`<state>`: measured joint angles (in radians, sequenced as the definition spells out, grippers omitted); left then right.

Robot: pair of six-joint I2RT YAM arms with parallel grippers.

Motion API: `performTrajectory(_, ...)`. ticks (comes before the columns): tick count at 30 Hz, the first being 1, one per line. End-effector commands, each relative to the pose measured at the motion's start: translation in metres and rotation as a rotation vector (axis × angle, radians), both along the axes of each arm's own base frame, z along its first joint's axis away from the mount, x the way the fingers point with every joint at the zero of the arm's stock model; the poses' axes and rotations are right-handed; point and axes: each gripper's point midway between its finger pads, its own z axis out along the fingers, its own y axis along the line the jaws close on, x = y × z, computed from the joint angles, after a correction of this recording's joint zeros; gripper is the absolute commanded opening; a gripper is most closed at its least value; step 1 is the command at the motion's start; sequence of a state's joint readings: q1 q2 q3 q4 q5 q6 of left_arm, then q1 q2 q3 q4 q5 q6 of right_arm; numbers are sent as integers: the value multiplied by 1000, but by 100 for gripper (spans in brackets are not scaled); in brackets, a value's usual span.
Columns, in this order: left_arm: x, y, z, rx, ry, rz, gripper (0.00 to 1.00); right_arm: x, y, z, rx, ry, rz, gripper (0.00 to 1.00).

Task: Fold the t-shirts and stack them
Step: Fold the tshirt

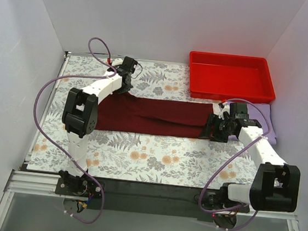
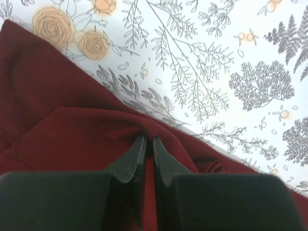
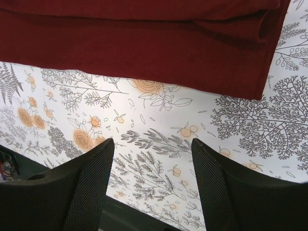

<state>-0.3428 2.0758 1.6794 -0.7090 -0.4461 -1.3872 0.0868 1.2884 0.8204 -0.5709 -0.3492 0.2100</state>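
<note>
The dark maroon t-shirt (image 1: pixel 154 115) lies folded into a long strip across the flowered mat. My left gripper (image 1: pixel 125 89) is at the strip's far left corner. In the left wrist view the left gripper (image 2: pixel 148 140) is shut on a bunched fold of the maroon t-shirt (image 2: pixel 62 130). My right gripper (image 1: pixel 216 127) is at the strip's right end. In the right wrist view the right gripper (image 3: pixel 151 144) is open and empty over the mat, with the maroon t-shirt's edge (image 3: pixel 144 53) just beyond its fingers. The pale lavender t-shirt (image 1: pixel 270 123) lies at the right, partly under the right arm.
A bright red plastic tray (image 1: pixel 231 90) stands at the back right, just behind the strip's right end. The flowered mat (image 1: pixel 155 154) covers the table. White walls close in the left, back and right. A dark rail runs along the near edge.
</note>
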Motion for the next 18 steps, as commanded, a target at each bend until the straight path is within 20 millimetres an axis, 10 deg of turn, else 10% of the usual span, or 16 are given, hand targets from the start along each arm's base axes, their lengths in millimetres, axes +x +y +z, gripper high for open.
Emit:
performTrajectory(1,22,10,18,0,-88,25,0,15,1,9,-2,-56,-7,71)
performTrajectory(11,20,23,18,-11,-95,57,8,50,26,9,83,-104,11,49)
performTrajectory(18,15,26,59,-43,-169,53,55,81,43,-2,100,-118,30,39)
